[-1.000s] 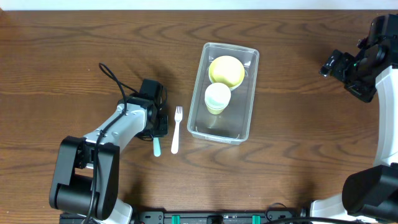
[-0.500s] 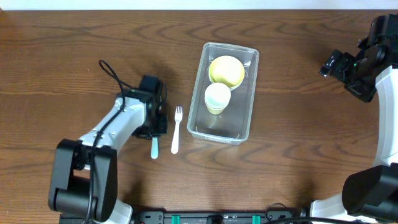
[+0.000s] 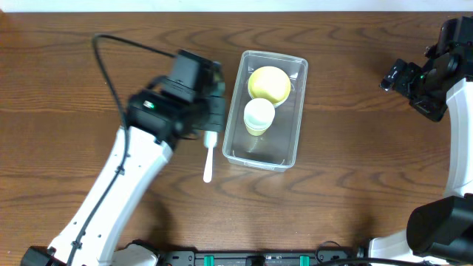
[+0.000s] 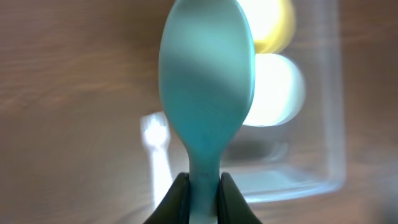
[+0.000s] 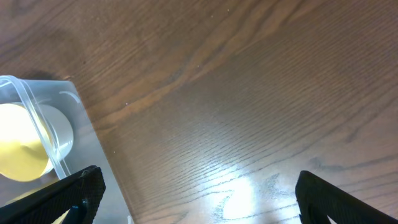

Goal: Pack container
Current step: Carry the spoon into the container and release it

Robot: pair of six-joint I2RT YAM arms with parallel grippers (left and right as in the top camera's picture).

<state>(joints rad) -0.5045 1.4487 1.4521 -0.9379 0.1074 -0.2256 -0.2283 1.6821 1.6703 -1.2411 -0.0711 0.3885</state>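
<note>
**Left pincer** (image 4: 202, 186): the fingers are pressed onto the neck of a teal spoon (image 4: 207, 93). The spoon's bowl points away from the pincer and fills the middle of the left wrist view.

**Container** (image 3: 275, 150): this clear tub lies ahead and to the right of the left pincer and rests on the wooden counter (image 3: 355, 185). From overhead, the left pincer sits just beside the tub's long wall. Inside the tub, a yellow bowl (image 3: 269, 84) and a pale cup (image 3: 259, 116) stand next to each other along its length.

**White fork** (image 3: 208, 162): it lies on the counter outside that same wall. It appears blurred, just left of the spoon's neck, in the left wrist view. In the overhead view the arm hides its head.

**Right pincer** (image 5: 198, 180): the fingers are spread wide over bare wood, well apart from the container. One corner of the container, with the yellow bowl behind it, shows off to the left of the pincer's left finger.
</note>
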